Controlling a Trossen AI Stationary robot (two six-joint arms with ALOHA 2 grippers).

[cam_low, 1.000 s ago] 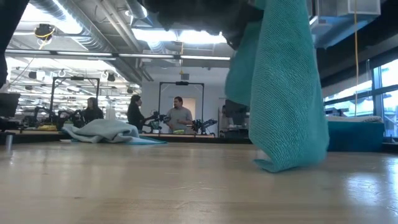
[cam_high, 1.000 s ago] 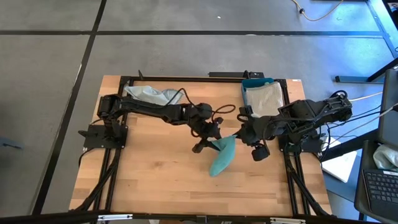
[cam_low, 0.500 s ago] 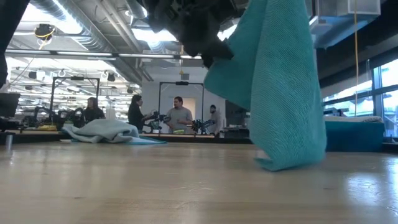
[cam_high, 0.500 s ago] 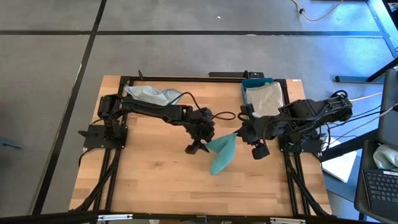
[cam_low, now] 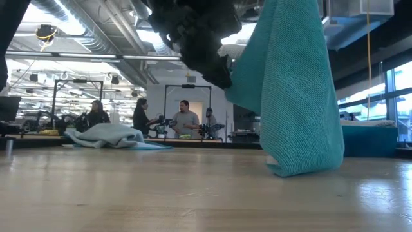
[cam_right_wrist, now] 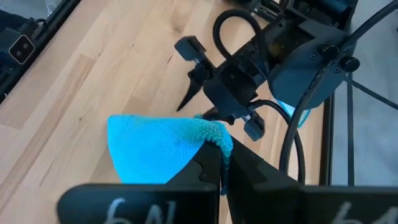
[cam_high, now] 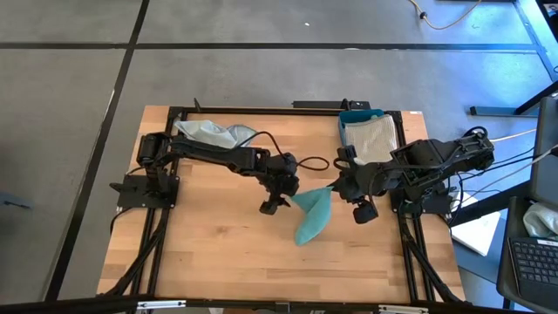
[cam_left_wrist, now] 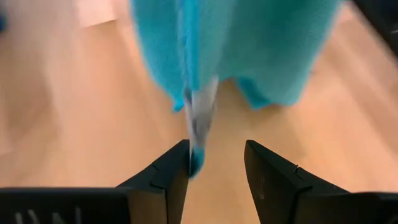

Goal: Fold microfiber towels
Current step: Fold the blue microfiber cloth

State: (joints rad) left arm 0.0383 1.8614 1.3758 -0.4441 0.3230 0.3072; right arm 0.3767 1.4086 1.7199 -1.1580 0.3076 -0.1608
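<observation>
The wooden table (cam_high: pixel 218 253) carries both arms at its middle. A blue plastic tray (cam_high: pixel 360 116) sits at the far right edge with a pale folded towel (cam_high: pixel 370 137) lying in it, and a heap of grey and pale green towels (cam_high: pixel 212 132) lies at the far left corner. The teal towel (cam_high: pixel 311 215) hangs near the table's centre, its upper corner lifted and its lower end touching the wood. The right gripper (cam_high: pixel 336 187) is clamped tight on that upper corner, the cloth bunched between its fingers in the right wrist view. The left gripper (cam_high: pixel 272 206) is just beside the towel's left edge; its fingers (cam_left_wrist: pixel 171 174) stand apart, with the towel's edge and small white tag (cam_left_wrist: pixel 200 115) just ahead of the gap, not pinched. Across the room, people (cam_low: pixel 185 119) stand at other benches.
</observation>
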